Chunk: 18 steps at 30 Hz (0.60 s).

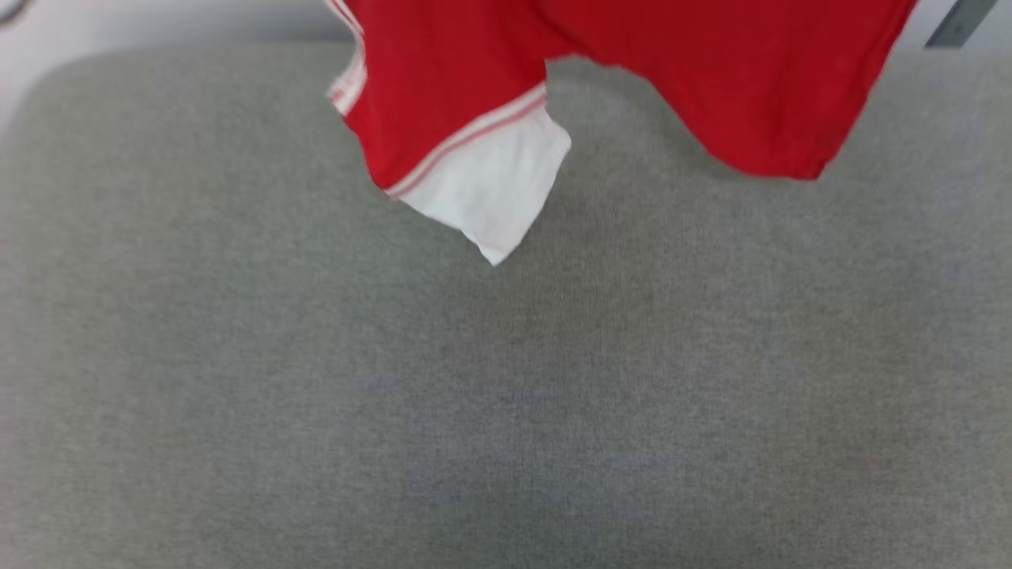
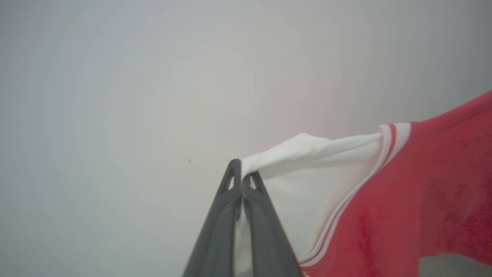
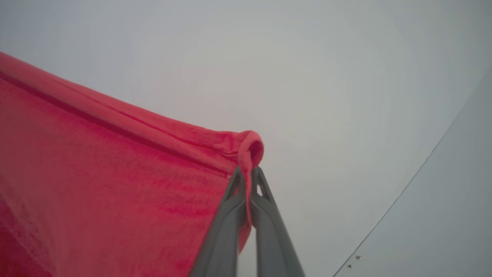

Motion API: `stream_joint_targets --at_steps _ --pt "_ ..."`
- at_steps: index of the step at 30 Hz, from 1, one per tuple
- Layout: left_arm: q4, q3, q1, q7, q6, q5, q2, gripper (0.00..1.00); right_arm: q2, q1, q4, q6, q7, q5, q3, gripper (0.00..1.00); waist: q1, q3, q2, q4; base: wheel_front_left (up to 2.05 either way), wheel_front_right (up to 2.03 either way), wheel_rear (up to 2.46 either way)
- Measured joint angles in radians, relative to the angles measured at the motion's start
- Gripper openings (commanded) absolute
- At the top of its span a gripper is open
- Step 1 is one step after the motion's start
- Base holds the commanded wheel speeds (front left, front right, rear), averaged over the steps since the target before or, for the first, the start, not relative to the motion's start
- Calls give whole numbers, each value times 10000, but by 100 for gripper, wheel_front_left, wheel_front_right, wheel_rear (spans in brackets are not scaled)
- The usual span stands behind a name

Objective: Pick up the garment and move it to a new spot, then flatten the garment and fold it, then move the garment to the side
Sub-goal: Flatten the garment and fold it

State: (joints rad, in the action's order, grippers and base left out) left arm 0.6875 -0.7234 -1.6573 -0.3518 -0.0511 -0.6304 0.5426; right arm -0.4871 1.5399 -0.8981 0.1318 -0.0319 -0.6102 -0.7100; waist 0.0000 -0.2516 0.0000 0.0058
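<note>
The garment (image 1: 632, 71) is a bright red top with white sleeves and striped trim. It hangs in the air above the far part of a grey padded surface (image 1: 506, 379), one white sleeve dangling lowest. In the left wrist view my left gripper (image 2: 242, 169) is shut on the end of a white sleeve of the garment (image 2: 403, 200), which stretches off to the right. In the right wrist view my right gripper (image 3: 250, 175) is shut on a rolled red edge of the garment (image 3: 96, 173), which spreads taut to the left.
The grey padded surface spans almost the whole head view, with a pale wall (image 1: 158, 20) behind it. A dark bar (image 1: 961, 20) shows at the top right corner. Both wrist views look at a plain pale wall.
</note>
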Motion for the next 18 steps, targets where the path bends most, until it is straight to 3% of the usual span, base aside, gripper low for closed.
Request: stream_joint_targets --at_steps 7,12,18 --pt "1373 88 -1510 1900 357 644 -702 0 550 1098 -1112 -2 -1618 1367 719 0 0 -1110 0 -65 0 0 0" --pt "2134 198 -2783 3494 903 1120 -1087 0 784 1992 -1616 -2 -2257 2846 1638 0 0 -2019 0 -83 0 0 0" --pt "2907 497 -3879 5427 1392 1306 -1547 0 767 1984 171 -2 -2320 5300 3758 0 0 -3143 0 -32 0 0 0"
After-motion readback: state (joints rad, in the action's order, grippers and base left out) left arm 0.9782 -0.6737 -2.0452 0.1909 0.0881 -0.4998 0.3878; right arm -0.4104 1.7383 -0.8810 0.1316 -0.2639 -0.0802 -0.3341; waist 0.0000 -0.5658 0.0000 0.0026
